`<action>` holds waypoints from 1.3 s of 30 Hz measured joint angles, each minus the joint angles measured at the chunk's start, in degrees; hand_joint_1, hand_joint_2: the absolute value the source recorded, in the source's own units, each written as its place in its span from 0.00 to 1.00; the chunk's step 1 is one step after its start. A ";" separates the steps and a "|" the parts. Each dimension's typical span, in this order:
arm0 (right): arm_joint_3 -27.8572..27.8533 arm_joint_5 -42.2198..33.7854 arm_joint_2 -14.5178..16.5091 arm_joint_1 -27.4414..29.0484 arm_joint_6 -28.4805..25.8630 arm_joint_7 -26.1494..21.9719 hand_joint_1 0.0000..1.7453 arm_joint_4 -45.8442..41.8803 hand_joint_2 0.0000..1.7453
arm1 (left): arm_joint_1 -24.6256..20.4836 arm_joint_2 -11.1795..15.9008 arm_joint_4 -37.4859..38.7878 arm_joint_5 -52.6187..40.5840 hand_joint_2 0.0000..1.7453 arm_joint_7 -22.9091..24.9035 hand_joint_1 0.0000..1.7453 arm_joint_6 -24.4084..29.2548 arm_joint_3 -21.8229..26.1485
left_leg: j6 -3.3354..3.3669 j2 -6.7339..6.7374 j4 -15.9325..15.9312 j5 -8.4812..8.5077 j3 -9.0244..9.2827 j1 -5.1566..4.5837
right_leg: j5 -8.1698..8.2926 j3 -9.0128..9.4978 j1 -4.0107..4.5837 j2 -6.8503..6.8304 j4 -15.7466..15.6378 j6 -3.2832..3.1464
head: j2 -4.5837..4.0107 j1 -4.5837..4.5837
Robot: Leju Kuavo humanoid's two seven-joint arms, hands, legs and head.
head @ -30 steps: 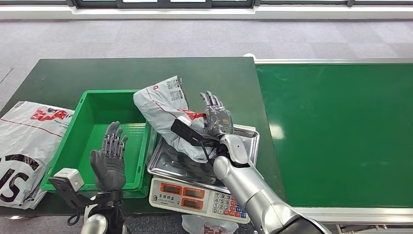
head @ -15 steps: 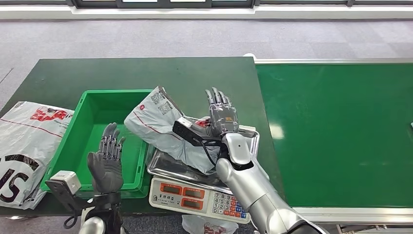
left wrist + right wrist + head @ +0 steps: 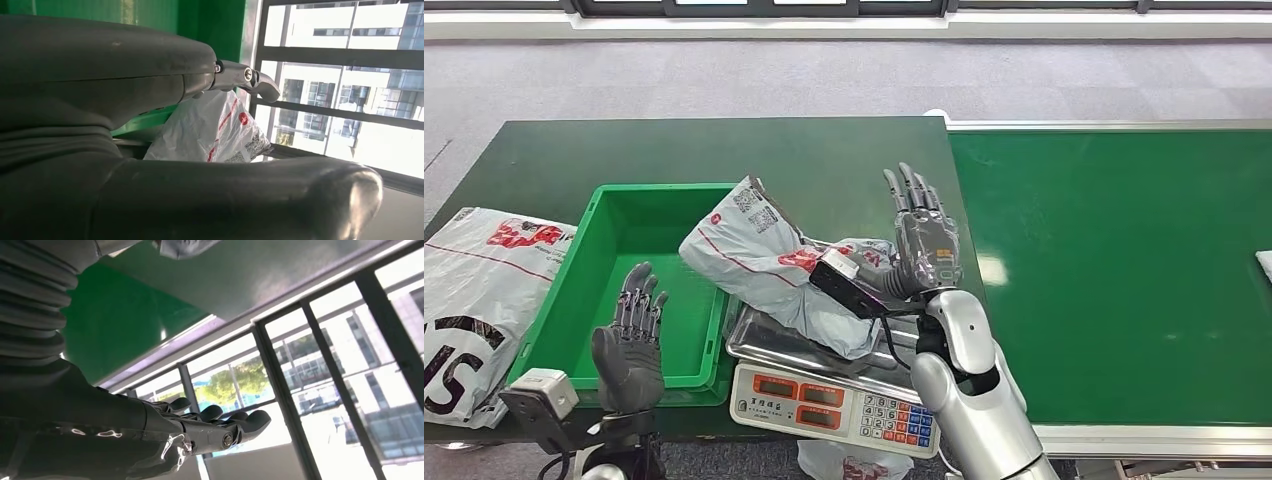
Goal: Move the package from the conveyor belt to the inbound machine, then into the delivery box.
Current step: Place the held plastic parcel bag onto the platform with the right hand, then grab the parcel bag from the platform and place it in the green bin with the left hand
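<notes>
The package [image 3: 764, 255], a grey-white plastic mailer with red print and a barcode label, lies across the scale's steel tray [image 3: 764, 350]. Its upper end leans over the right rim of the green bin [image 3: 639, 230]. My right hand [image 3: 921, 235] stands open to the right of the package, fingers straight and pointing up, holding nothing. My left hand [image 3: 629, 340] is open in front of the bin's near wall, fingers up. The left wrist view shows the package [image 3: 210, 130] past my left hand [image 3: 125, 75]. The right wrist view shows my right hand [image 3: 150, 435] with straight fingers [image 3: 240, 422].
The scale [image 3: 834, 395] with its keypad sits at the table's front edge. The green conveyor belt [image 3: 1114, 270] runs to the right, with a white object [image 3: 1265, 262] at its far right edge. A second large mailer [image 3: 484, 280] lies left of the bin.
My right hand has moved right and up, away from the package. The package has tipped left, onto the bin's rim. My left hand has sunk a little toward the table's front.
</notes>
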 joint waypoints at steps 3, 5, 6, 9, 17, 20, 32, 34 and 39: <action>-1.00 1.27 -0.37 2.23 -2.20 -0.11 0.00 -4.50 1.00 | 0.18 -0.05 -0.63 -5.65 0.00 1.84 0.00 1.83 0.19 | 0.00 -0.01 0.00 0.01 0.01 0.00 | 0.00 0.00 0.00 0.00 0.00 0.00 | -0.01 -0.01; -1.62 2.38 -0.57 4.23 -5.36 -0.91 0.00 -8.01 1.00 | 0.14 -0.07 -1.17 -15.31 0.00 3.40 0.00 5.37 -0.04 | -0.01 -0.03 0.01 0.01 0.01 0.00 | 0.00 -0.02 0.00 -0.01 0.00 0.00 | -0.01 -0.01; -1.85 2.49 -0.62 5.33 -7.40 -1.94 0.00 -9.97 1.00 | -0.14 -0.01 -1.37 -21.37 0.00 4.22 0.00 8.05 -0.53 | 0.00 -0.03 0.01 0.01 0.00 0.00 | 0.00 -0.04 0.00 -0.01 0.00 0.00 | -0.01 -0.01; -2.09 -0.05 -0.72 7.43 -12.86 -7.44 0.00 -15.14 1.00 | -4.12 1.05 0.61 -35.87 0.00 7.81 0.00 14.70 -3.54 | 0.01 -0.06 0.01 0.02 -0.03 -0.03 | 0.00 -0.06 -0.02 -0.06 -0.01 0.00 | -0.01 -0.01; -0.11 -6.16 -1.43 7.48 -18.02 -15.47 0.00 -18.48 1.00 | -24.07 6.67 24.70 -42.63 0.00 8.76 0.00 15.77 -11.30 | -0.07 0.03 0.00 0.33 -0.01 -0.02 | 0.33 -0.03 -0.02 -0.06 0.01 -0.07 | -0.01 0.01; 0.17 -6.46 -1.81 7.49 -18.30 -15.60 0.00 -18.77 1.00 | -26.70 7.64 28.89 -42.68 0.50 8.68 0.00 16.10 -12.46 | -0.08 0.06 0.00 0.35 -0.01 -0.02 | 0.37 -0.06 -0.02 -0.01 0.01 -0.07 | -0.01 -0.01; 2.25 -12.33 -2.86 7.44 -20.80 -21.15 0.00 -19.45 1.00 | -43.49 7.45 53.20 -52.52 1.00 11.00 0.09 20.61 -23.18 | -0.05 -0.07 0.02 0.44 -0.15 -0.03 | 0.42 -0.12 -0.03 -0.16 0.01 -0.05 | -0.01 0.00; 2.48 -13.12 -2.94 7.40 -20.88 -21.89 0.00 -19.44 1.00 | -45.60 6.86 57.59 -53.88 1.00 11.40 0.59 19.93 -25.22 | -0.04 -0.09 0.02 0.44 -0.15 -0.03 | 0.42 -0.10 -0.03 -0.17 0.01 -0.05 | -0.01 0.00; 3.07 -15.53 -3.17 7.04 -20.90 -23.66 0.00 -19.37 1.00 | -48.26 6.57 65.04 -55.64 1.00 11.58 1.00 17.39 -29.64 | -0.04 -0.15 0.01 0.44 -0.15 -0.03 | 0.41 -0.07 -0.02 -0.21 0.01 -0.05 | -0.01 -0.01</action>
